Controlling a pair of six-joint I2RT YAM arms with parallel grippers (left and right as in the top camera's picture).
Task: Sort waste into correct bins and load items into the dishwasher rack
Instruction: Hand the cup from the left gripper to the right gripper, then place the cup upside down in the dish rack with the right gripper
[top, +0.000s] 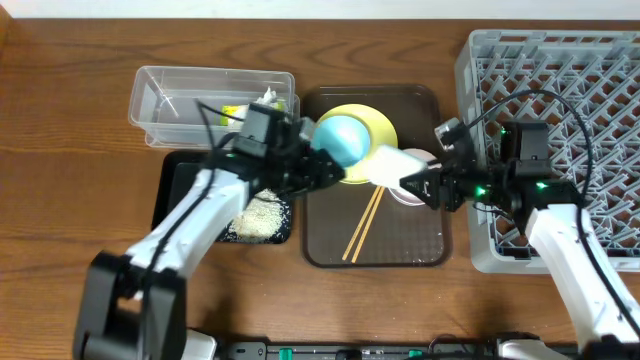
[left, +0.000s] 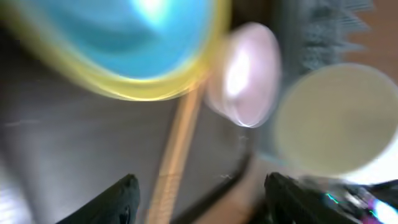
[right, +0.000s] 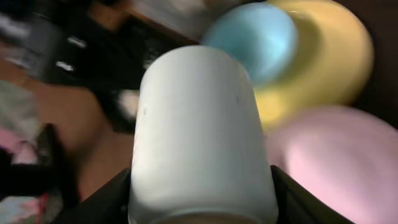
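My right gripper is shut on the small white cup and holds it over the brown tray; the right wrist view shows the cup between the fingers. The light blue bowl sits on the yellow plate. The pale pink bowl is partly hidden under the cup. The chopsticks lie on the tray. My left gripper is open and empty beside the blue bowl, with the chopsticks below its fingers. The grey rack stands at the right.
The clear tub at the back left holds the green-and-yellow wrapper and the white tissue. The black tray holds the rice. The dishes rest on the dark brown serving tray.
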